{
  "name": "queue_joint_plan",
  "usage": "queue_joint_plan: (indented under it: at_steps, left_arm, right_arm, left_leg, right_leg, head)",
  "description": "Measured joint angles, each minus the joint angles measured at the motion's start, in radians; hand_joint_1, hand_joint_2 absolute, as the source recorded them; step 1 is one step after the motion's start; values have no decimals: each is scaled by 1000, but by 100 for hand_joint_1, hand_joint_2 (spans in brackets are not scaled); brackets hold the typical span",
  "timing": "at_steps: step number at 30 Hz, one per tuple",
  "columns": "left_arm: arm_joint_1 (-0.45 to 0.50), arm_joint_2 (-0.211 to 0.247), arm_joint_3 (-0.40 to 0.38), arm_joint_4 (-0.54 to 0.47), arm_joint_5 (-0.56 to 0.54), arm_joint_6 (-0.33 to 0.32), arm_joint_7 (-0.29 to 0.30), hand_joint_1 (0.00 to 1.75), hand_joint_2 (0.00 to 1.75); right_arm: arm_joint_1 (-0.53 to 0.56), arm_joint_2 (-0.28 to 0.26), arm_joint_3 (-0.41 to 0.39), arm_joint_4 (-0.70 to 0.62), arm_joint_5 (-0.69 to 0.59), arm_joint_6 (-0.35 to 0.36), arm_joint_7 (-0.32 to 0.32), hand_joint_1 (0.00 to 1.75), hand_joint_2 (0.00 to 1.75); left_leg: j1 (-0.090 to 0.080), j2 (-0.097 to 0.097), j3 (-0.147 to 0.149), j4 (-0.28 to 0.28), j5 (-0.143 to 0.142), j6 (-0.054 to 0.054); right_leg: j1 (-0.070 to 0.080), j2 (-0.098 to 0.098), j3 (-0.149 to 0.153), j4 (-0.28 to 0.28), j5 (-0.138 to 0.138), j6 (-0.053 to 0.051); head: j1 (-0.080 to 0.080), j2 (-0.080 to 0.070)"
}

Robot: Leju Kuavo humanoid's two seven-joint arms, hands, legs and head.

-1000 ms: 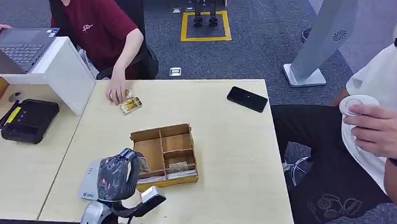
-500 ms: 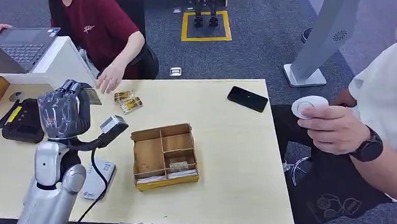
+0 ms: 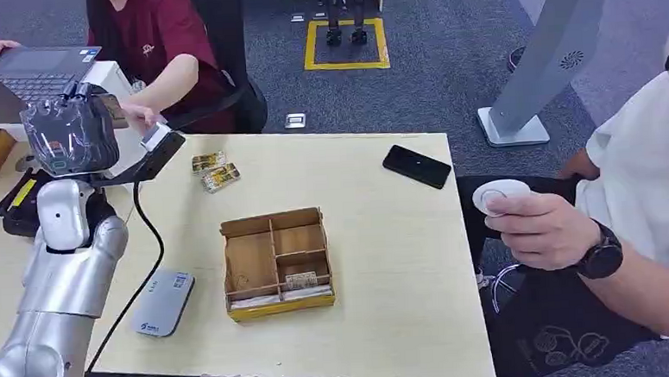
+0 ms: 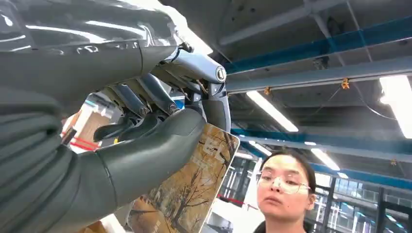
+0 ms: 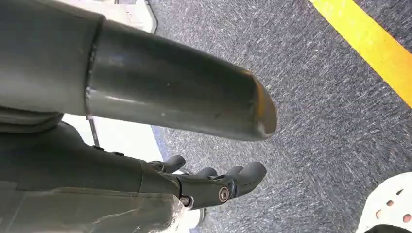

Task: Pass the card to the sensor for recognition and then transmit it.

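Note:
My left hand is raised high over the table's far left, wrapped in clear plastic. It holds a card between thumb and fingers. The left wrist view shows the card with an autumn-tree print pinched under the thick thumb. A person in a red shirt reaches a hand up close to the card. The grey flat sensor lies on the table near the front left edge. My right hand hangs above the carpet, fingers loosely apart and holding nothing.
A wooden compartment box sits mid-table with cards in its front slots. Two small cards lie behind it, and a black phone lies at the far right. A black device and a laptop are at the left. A person on the right holds a white round object.
My left hand rose from beside the sensor at the front edge to the far left, carrying the card. The red-shirted person's hand left the table cards and moved toward it.

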Motion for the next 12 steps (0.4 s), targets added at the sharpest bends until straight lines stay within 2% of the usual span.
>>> queue_joint_plan:
  at_steps: [6,7,12]
  left_arm:
    - [1,-1,1,48,4,11,-3,175,175]
    - [1,-1,2,53,5,11,-4,0,175]
    - [4,-3,3,63,21,13,-12,0,175]
  right_arm:
    - [-1,2,0,0,2,0,0,0,0]
    - [-1,2,0,0,2,0,0,0,0]
    - [-1,2,0,0,9,0,-3,0,0]
  left_leg:
    - [0,0,0,0,0,0]
    - [0,0,0,0,0,0]
    - [0,0,0,0,0,0]
  right_leg:
    - [0,0,0,0,0,0]
    - [0,0,0,0,0,0]
    - [0,0,0,0,0,0]
  head:
    - [0,0]
    - [0,0]
    - [0,0]
